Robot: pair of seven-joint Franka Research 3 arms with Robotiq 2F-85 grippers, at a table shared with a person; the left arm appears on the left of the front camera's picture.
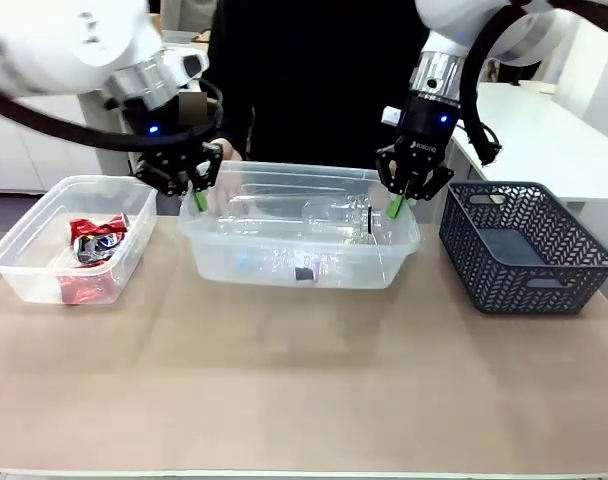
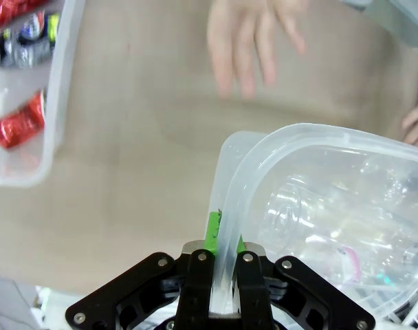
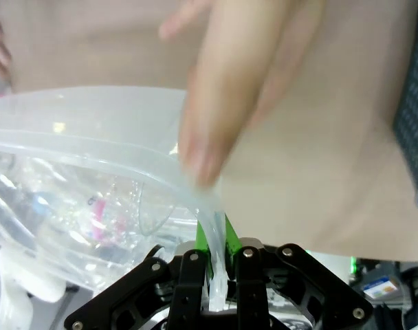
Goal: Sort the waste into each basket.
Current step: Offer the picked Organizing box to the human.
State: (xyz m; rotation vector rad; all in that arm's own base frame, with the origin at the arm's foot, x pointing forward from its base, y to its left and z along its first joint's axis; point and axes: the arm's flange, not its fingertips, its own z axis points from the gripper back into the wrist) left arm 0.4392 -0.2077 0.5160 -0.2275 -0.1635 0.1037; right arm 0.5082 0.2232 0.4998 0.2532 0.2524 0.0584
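Right now both arms grip the same clear tub [image 1: 299,262] by its two short ends, so its long axis runs straight from one gripper to the other across the worktop [image 1: 304,390]. The left gripper [image 1: 200,196] has its fingers [image 2: 212,237] pinched shut on the rolled rim at the tub's left end; in its wrist view the rim passes upright between the green pads. The right gripper [image 1: 399,200] is likewise clamped tight on the rim at the right end, the thin plastic squeezed between its fingers [image 3: 207,240].

Inside the held tub lie clear plastic bottles [image 1: 329,215], one with a pink label. A second clear tub [image 1: 34,255] stands to the left, apart from the first, holding crushed red cans [image 1: 96,240]. A dark slotted basket [image 1: 524,245] stands to the right.

A person's hand [image 3: 226,89] hovers just beyond the rim near the right gripper, blurred.

Any lift or shift would, I judge, need both arms travelling together and level, since each holds only one end.
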